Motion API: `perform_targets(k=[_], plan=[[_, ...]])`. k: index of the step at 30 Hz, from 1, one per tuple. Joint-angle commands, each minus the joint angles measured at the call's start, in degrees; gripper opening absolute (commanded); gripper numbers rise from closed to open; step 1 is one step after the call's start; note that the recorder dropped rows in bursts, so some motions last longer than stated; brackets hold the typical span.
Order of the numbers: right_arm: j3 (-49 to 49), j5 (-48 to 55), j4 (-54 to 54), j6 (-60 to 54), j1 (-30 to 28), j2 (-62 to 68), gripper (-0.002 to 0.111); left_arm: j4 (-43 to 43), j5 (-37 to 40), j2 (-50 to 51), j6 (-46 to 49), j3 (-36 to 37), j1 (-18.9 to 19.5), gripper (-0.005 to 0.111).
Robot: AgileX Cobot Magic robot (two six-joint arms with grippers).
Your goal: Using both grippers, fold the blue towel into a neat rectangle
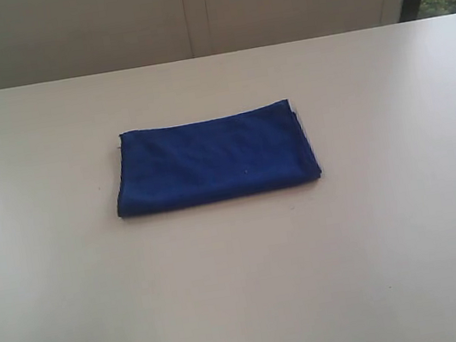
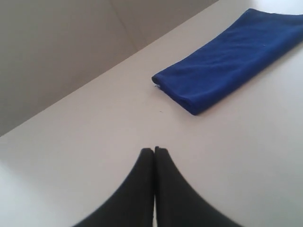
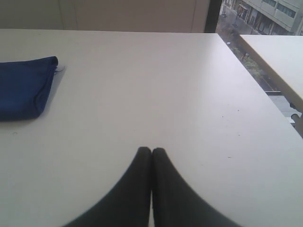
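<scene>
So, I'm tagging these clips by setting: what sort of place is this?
Likely an office or lab room, seemingly above street level: a plain white table with the folded blue towel on it, a pale panelled wall behind, and a window showing buildings outside.

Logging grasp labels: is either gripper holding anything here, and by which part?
Nothing is held. The left gripper and right gripper each have jaws shut on nothing, apart from the blue towel, which lies folded on the table.

Plain black jaws, curved and tapering
</scene>
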Motion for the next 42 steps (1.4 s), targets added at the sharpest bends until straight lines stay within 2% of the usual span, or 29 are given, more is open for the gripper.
perform_targets(k=[1, 3, 22, 24, 29, 32, 38, 42], plan=[[0.4, -0.8, -0.42, 0.0, 0.28, -0.32, 0.0, -0.26, 0.32, -0.29, 0.06, 0.37, 3.92, 0.0], [0.4, -0.8, -0.42, 0.0, 0.28, -0.32, 0.0, -0.26, 0.32, -0.29, 0.06, 0.37, 4.87, 0.0], [0.4, -0.8, -0.28, 1.38, 0.28, -0.32, 0.0, -0.06, 3.66, -0.29, -0.12, 0.37, 4.74, 0.0], [0.4, -0.8, -0.28, 1.38, 0.28, -0.32, 0.0, 3.99, 4.08, -0.29, -4.42, 0.37, 4.74, 0.0], [0.4, -0.8, -0.28, 1.38, 0.28, -0.32, 0.0, 25.3, 6.29, -0.29, -28.11, 0.37, 4.74, 0.0], [0.4, -0.8, -0.28, 1.38, 0.28, -0.32, 0.0, 33.22, 5.8, -0.29, -37.61, 0.37, 4.74, 0.0], [0.4, -0.8, -0.28, 1.38, 0.28, -0.32, 0.0, 41.5, 5.06, -0.29, -49.62, 0.37, 4.74, 0.0], [0.4, -0.8, -0.28, 1.38, 0.28, -0.32, 0.0, 42.67, 5.06, -0.29, -54.47, 0.37, 4.74, 0.0]])
